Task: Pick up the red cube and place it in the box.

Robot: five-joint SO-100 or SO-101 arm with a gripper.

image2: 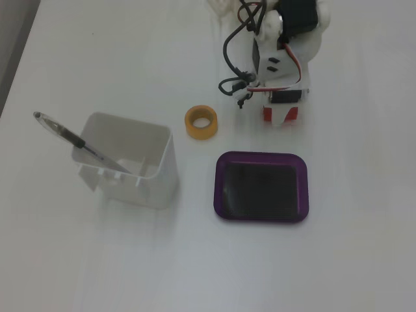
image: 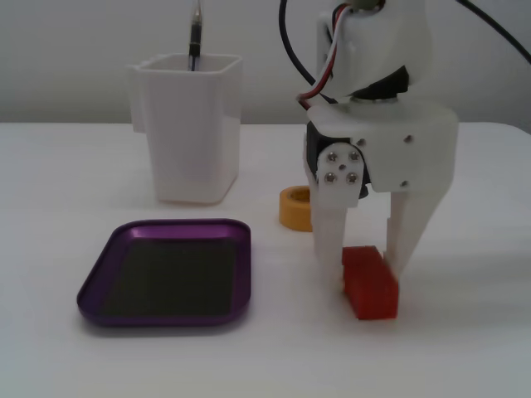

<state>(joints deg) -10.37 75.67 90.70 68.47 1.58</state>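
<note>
The red cube (image: 373, 294) lies on the white table, right of the box in a fixed view. My gripper (image: 365, 278) points straight down over it, one white finger on each side of the cube's rear part, both touching it. The cube still rests on the table. In the fixed view from above, the gripper (image2: 281, 117) covers most of the cube (image2: 266, 114); only red slivers show. The box (image: 166, 319), a shallow purple tray with a dark bottom, is empty; from above the box (image2: 260, 155) lies just below the gripper.
A yellow tape roll (image: 294, 207) lies close behind the gripper's left finger; from above the roll (image2: 190, 123) is left of the gripper. A tall white container (image: 195, 141) holding a pen (image: 195, 33) stands behind the box.
</note>
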